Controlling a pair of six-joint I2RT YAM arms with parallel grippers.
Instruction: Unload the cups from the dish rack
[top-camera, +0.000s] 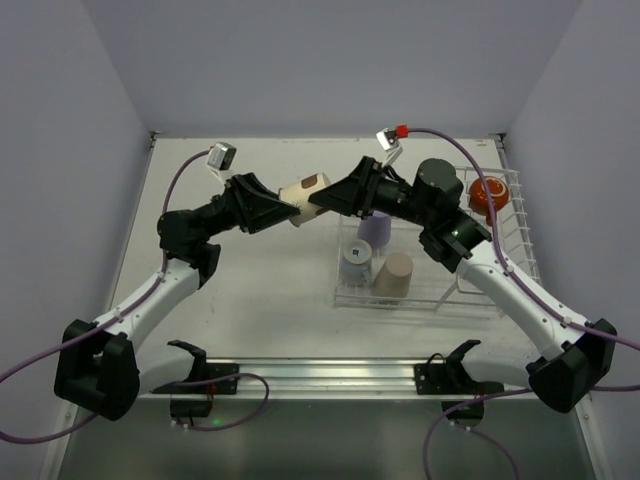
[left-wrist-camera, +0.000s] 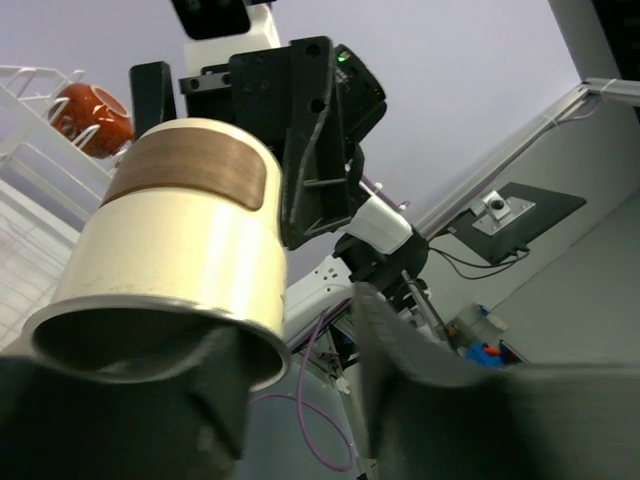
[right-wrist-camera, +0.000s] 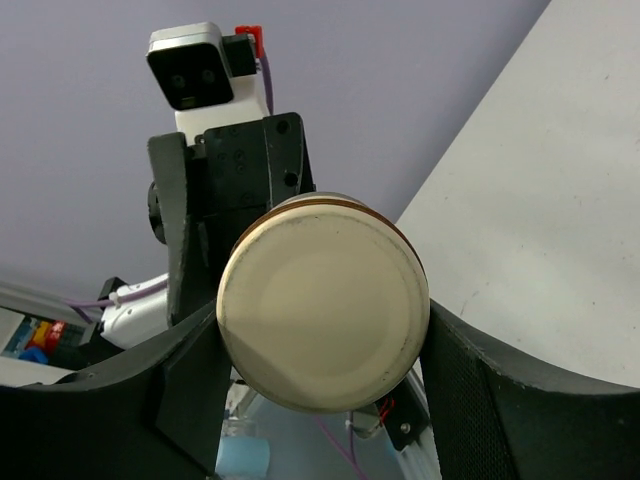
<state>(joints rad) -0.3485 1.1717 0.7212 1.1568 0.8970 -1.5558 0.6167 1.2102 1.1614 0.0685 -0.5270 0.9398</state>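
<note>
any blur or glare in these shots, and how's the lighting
Top external: even, soft light, sharp throughout. Left wrist: the left claw's fingers are a dark blurred mass at the bottom, while the cream cup is sharp. Right wrist: the right claw's fingers are soft near the lens, the cup's base is crisp, and there is no glare.

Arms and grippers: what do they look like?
White links, black joints and bases. The left gripper and right gripper are black wedges. A purple cable trails each arm. Each wrist has a silver camera, the right's with a red plug.
</note>
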